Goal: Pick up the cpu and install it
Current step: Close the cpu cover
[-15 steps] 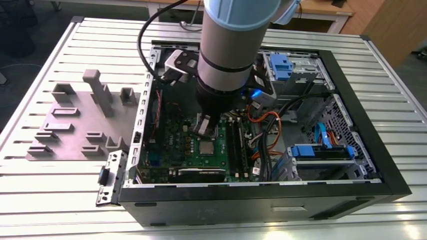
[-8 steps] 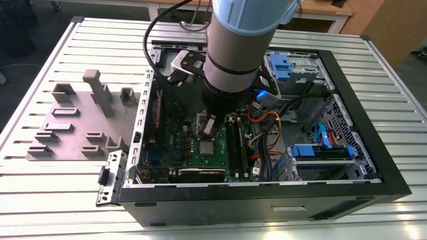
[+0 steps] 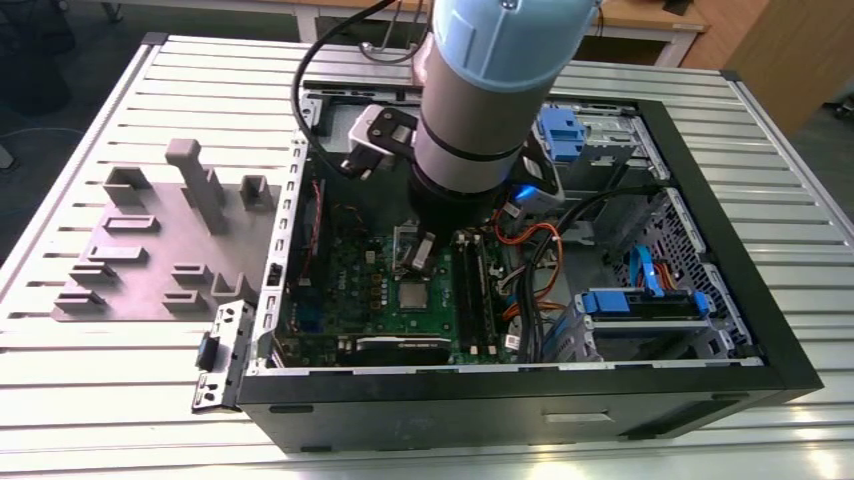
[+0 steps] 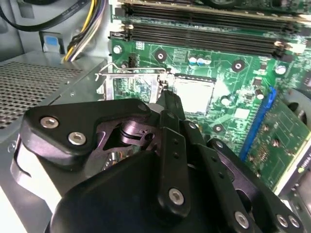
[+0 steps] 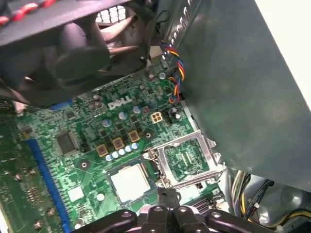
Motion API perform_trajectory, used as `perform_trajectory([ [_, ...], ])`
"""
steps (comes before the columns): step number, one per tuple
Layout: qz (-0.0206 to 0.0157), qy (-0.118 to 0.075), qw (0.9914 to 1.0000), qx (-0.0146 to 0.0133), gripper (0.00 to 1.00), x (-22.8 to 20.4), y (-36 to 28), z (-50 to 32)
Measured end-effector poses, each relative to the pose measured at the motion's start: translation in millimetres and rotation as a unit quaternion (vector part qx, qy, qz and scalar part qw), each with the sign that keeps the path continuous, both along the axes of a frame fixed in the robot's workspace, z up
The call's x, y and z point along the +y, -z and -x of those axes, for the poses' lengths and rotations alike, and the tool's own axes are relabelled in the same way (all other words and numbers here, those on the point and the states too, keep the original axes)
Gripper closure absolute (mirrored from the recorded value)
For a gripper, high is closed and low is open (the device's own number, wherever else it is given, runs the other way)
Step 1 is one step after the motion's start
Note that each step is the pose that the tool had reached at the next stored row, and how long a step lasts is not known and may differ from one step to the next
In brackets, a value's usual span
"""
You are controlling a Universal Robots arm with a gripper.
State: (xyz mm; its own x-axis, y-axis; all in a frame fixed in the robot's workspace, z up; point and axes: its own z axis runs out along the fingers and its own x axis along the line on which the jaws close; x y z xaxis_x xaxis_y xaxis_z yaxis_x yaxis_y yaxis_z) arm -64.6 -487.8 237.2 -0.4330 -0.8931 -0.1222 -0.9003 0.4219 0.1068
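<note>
Green motherboard (image 5: 87, 145) bears the cpu (image 5: 129, 182); bracket (image 5: 209, 150) open beside it

An open black computer case (image 3: 534, 415) was laid on a slatted metal bench (image 3: 134, 400), just beside a grey moulded fixture (image 3: 147, 260). Inside, a green motherboard (image 5: 92, 121) was seen with its silver socket bracket (image 5: 187, 158) swung open; blue drive caddies (image 3: 641, 303) and orange cables (image 3: 527, 238) were housed alongside.

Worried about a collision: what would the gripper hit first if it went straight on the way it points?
The gripper would likely meet the socket edge between the cpu and the flipped-open bracket; depth is unclear.
</note>
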Motion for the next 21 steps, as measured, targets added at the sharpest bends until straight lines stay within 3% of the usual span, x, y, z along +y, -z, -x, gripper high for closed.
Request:
perform_trajectory([
  [7,-0.0027,0.000,1.00000,0.0000,0.89,5.7,5.6,-4.8],
  [12,-0.0128,0.000,0.99992,0.0000,0.89,8.8,8.1,-7.7],
  [18,-0.0176,0.002,0.99984,-0.0001,0.89,12.7,11.2,-13.8],
  [21,-0.0183,0.004,0.99982,-0.0001,0.89,14.9,12.5,-16.2],
])
